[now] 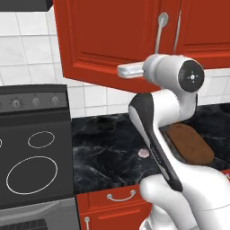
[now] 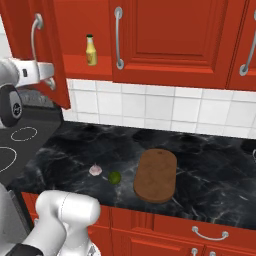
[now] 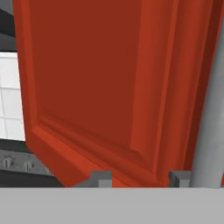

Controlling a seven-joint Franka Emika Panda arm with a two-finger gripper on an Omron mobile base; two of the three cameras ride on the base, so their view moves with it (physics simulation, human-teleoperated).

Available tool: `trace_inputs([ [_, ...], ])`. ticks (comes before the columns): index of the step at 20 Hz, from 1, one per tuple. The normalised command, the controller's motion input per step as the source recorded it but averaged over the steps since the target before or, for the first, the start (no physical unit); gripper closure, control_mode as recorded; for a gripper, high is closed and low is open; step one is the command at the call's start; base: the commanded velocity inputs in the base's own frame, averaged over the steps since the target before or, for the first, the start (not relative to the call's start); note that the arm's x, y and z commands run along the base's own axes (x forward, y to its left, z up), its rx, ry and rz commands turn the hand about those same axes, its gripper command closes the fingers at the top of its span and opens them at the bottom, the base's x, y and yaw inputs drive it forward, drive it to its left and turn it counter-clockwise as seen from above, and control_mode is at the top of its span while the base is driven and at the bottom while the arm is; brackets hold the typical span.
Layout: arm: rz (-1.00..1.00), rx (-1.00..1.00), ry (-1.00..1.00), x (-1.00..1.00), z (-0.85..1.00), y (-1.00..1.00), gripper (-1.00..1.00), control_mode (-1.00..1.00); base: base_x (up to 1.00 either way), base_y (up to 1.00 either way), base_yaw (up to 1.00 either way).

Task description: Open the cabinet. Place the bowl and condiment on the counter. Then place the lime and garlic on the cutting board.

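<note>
The step in hand is the first one, I think: opening the cabinet (image 2: 165, 40). Its left door (image 1: 112, 36) is swung out toward the robot, and in the right base view the red shelf inside is visible with the condiment (image 2: 90, 50) standing upright on it, near the front edge.

The gripper (image 3: 141, 177) is up close to the face of this open door. In the hand view the two finger tips rise at the bottom w/ a gap between them, and the silver handle (image 3: 210, 113) passes just beside the right tip, not between the two. So the jaws are part-way apart and I see nothing held in them; if a tip touches the door, I cannot tell.

Next move, as I judge: finish or leave the door, then reach into the shelf for the bottle or the bowl. The door must stay wide enough for the arm to pass. The bowl I cannot find in these pictures, maybe it is behind the door or deeper on the shelf.

Count:
- condiment: 1, on the shelf
- garlic (image 2: 95, 170): 1, on the counter (image 2: 210, 170)
- lime (image 2: 114, 177): 1, just beside the garlic, on the side of the board
- cutting board (image 2: 156, 175): 1, near the lime, apart from it, nothing on it
- cabinet doors w/ curved handles in the right base view: 3, of which 1 open
</note>
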Motion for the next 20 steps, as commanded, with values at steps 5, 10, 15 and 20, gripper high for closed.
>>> trace_inputs([
  [5, -0.16, 0.00, 0.00, -0.14, -0.10, 1.00, 1.00, -1.00, 0.00, 0.00, 0.00],
  [10, -0.04, 0.00, 0.03, 0.00, -0.16, 0.90, 1.00, -1.00, 0.00, 0.00, 0.00],
  [15, 0.03, 0.00, 0.04, 0.11, -0.21, 0.72, 1.00, -1.00, 0.00, 0.00, 0.00],
  [20, 0.16, 0.00, 0.07, 0.34, -0.34, 0.53, 1.00, -1.00, 0.00, 0.00, 0.00],
])
